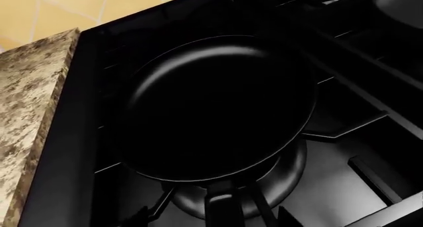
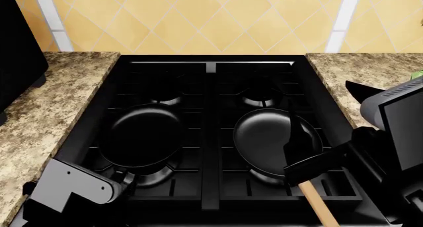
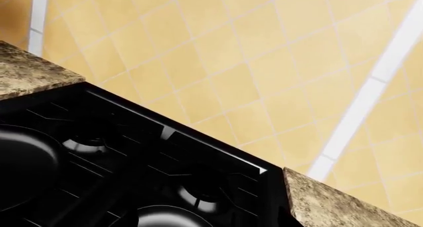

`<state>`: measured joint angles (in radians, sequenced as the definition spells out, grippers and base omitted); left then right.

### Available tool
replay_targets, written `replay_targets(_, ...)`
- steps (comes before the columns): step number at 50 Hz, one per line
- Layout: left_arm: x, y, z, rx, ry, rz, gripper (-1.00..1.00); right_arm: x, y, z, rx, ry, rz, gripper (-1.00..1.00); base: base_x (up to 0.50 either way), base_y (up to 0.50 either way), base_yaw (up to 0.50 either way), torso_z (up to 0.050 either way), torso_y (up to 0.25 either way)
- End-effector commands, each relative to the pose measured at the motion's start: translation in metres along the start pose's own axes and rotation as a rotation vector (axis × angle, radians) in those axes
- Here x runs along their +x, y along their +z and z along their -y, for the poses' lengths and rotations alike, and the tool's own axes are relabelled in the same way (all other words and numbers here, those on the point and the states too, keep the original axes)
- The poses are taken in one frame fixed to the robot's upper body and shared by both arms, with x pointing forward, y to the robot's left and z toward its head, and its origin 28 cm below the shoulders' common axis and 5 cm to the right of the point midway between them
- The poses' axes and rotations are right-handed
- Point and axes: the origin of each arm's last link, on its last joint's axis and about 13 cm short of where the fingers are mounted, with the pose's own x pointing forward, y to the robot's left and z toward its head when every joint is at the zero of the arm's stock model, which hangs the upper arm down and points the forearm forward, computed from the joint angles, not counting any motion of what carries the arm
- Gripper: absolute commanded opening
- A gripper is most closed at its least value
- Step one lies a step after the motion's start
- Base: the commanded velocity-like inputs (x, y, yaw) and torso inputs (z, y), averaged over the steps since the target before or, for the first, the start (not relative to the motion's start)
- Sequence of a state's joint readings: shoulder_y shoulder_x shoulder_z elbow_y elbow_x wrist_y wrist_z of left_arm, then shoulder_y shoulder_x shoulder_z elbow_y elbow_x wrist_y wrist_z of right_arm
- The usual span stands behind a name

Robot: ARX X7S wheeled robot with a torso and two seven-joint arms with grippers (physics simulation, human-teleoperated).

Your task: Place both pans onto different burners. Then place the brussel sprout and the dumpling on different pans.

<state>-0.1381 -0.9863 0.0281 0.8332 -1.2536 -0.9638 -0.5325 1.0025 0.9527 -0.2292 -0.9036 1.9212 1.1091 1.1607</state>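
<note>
Wooden-handled pan on right front burner, handle toward robot.

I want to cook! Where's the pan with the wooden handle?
In the head view, the wooden-handled pan sits on the stove's front right burner, beside the other pan.

Two black round pans, flat on the stove's front burners: black-handled pan on the left burner, wooden-handled pan on the right, handles pointing forward.
</note>
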Motion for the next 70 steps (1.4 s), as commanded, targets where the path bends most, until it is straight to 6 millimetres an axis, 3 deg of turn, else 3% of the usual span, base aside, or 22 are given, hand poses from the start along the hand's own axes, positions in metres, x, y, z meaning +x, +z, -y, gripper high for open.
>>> replay_targets(1, -0.003, 0.004, -0.001, 0.008, 0.001, 0.029, 1.00, 0.000, -0.001, 0.000, 0.001, 0.002, 0.000, 1.00, 0.00, 0.00, 0.00, 0.000, 0.000)
replay_targets(28, -0.021, 0.059, -0.012, -0.045, -0.004, 0.307, 1.00, -0.007, 0.006, -0.002, -0.033, -0.008, 0.006, 1.00, 0.00, 0.00, 0.00, 0.000, 0.000)
replay_targets(44, -0.018, 0.075, -0.014, -0.097, -0.057, 0.398, 1.00, -0.007, 0.024, -0.006, -0.062, -0.030, 0.024, 1.00, 0.00, 0.00, 0.00, 0.000, 0.000)
replay_targets(56, -0.012, 0.093, -0.010, -0.020, -0.145, 0.430, 1.00, -0.010, 0.042, -0.008, -0.018, -0.011, -0.045, 1.00, 0.00, 0.00, 0.00, 0.000, 0.000)
replay_targets(70, -0.010, 0.092, -0.009, 0.001, -0.169, 0.439, 1.00, -0.012, 0.046, -0.008, 0.069, -0.014, -0.007, 1.00, 0.00, -0.33, 0.00, 0.000, 0.000)
